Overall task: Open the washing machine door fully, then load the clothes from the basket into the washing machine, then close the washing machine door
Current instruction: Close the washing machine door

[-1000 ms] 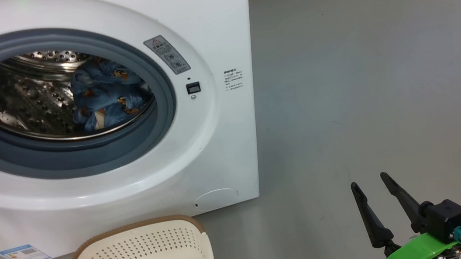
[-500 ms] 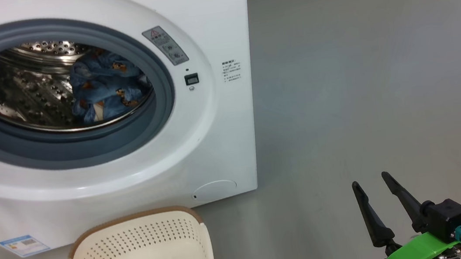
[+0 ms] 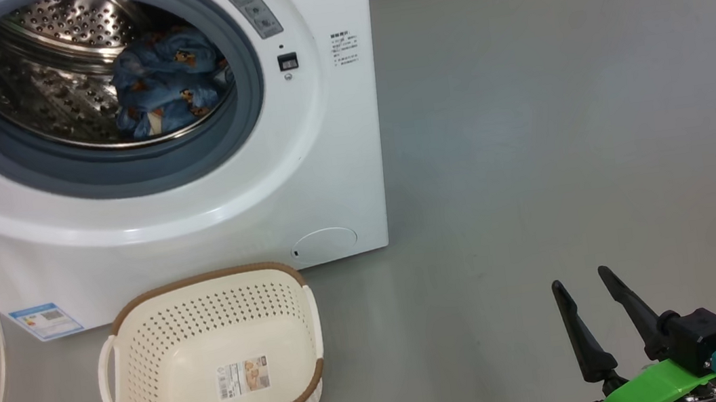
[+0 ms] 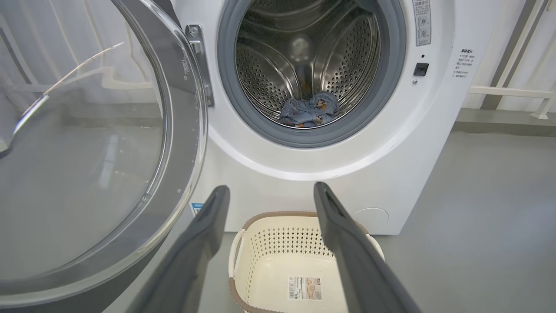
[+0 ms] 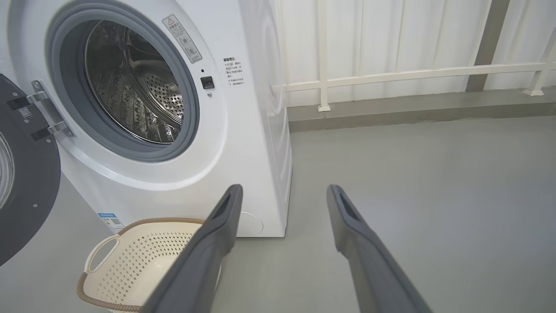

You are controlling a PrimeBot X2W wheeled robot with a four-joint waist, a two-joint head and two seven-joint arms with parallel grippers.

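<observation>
washing machine door (image 4: pixel 87 169) open, basket (image 3: pixel 203 278) beside it; left hand (image 4: pixel 270 188), right hand (image 3: pixel 578 277) wide

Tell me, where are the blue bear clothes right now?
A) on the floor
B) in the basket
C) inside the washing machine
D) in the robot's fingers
C: the clothes lie bundled inside the washing machine, seen through its open front, and the basket has none of them in it.

The head view has dipped; the basket (image 3: pixel 157 348) now shows whole.
</observation>
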